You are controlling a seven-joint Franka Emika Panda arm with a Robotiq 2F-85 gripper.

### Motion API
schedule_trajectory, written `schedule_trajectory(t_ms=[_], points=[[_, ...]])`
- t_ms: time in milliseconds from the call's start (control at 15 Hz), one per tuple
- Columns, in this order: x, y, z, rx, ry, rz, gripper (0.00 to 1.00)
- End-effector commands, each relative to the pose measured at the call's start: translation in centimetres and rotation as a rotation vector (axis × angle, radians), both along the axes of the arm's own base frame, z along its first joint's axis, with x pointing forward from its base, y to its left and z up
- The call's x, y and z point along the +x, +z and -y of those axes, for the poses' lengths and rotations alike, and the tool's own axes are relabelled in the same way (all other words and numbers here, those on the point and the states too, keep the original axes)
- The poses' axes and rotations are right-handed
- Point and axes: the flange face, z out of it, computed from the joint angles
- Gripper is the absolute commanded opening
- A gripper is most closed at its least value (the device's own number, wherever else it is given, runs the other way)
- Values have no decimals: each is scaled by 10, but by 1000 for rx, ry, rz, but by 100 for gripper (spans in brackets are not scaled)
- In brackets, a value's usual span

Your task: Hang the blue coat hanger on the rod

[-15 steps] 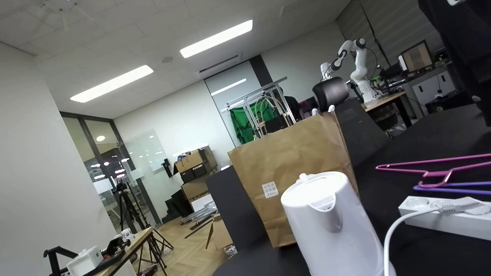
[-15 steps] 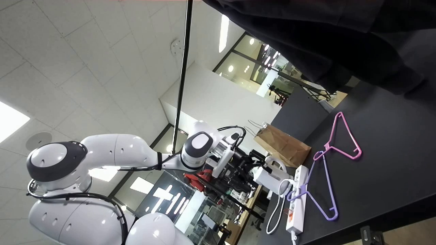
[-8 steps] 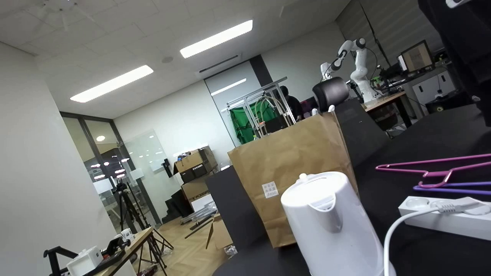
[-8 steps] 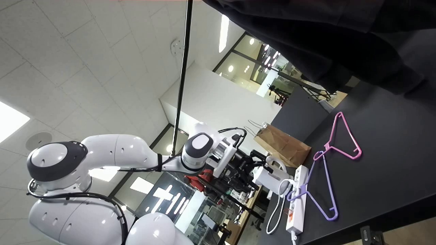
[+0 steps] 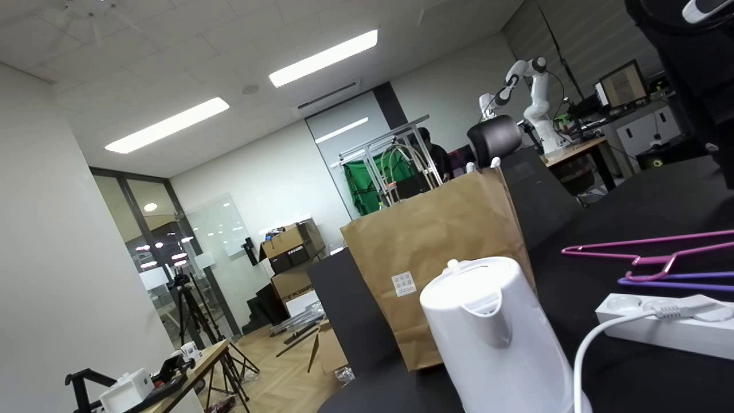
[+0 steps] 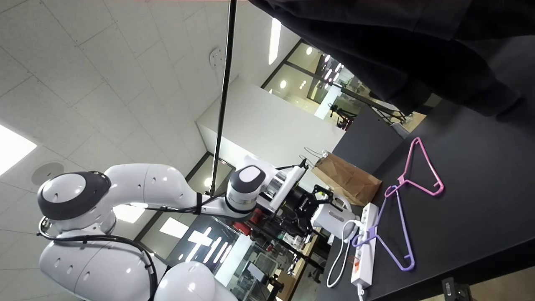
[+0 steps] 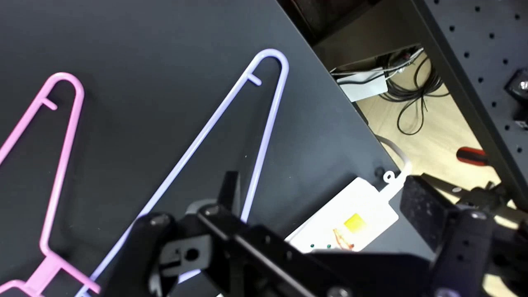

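Bluish violet and slim, the blue hanger point(image 7: 195, 144) lies on the dark counter point(image 7: 136, 82). In the wrist view one rounded corner sits near the counter's edge, a narrow band of counter between; the edge slants down to the right, and floor point(image 7: 437, 150) shows past it. At the blue hanger's other end the hook of the pink hanger point(image 7: 63, 165) crosses over it, as both exterior views also show. The pink hanger lies to the left, with counter showing between the long sides of the two. The end effector point(image 7: 326, 200) hangs above with its fingers point(image 7: 229, 194) well apart; power strip point(image 7: 332, 218) and counter appear between them. One finger hides part of the blue hanger, while the other is seen across the counter's edge. In an exterior view the arm point(image 6: 146, 182) stretches from the left, and the end effector is seen in front of the kettle point(image 6: 334, 223); I cannot judge the gap between them. Beyond the kettle stands a paper bag point(image 6: 347, 177). In that view the blue hanger's hook reaches left across the power strip; whether it rests there I cannot tell. Right of both hangers a broad stretch of counter runs to the near edge, and dark cloth point(image 6: 397, 50) hides part of the scene at the right.
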Motion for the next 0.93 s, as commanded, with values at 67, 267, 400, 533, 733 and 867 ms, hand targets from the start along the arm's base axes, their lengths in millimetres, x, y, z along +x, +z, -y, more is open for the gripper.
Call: schedule_trajectory(t_ms=[67, 267, 400, 533, 733, 867], points=[[0, -9, 5, 27, 253, -69, 100], [-2, -11, 4, 28, 226, -58, 100], [-3, -12, 4, 31, 241, -63, 100], [-3, -12, 4, 31, 245, -63, 100], [-3, -12, 4, 32, 246, -63, 100], [-1, -14, 4, 21, 183, 15, 100]])
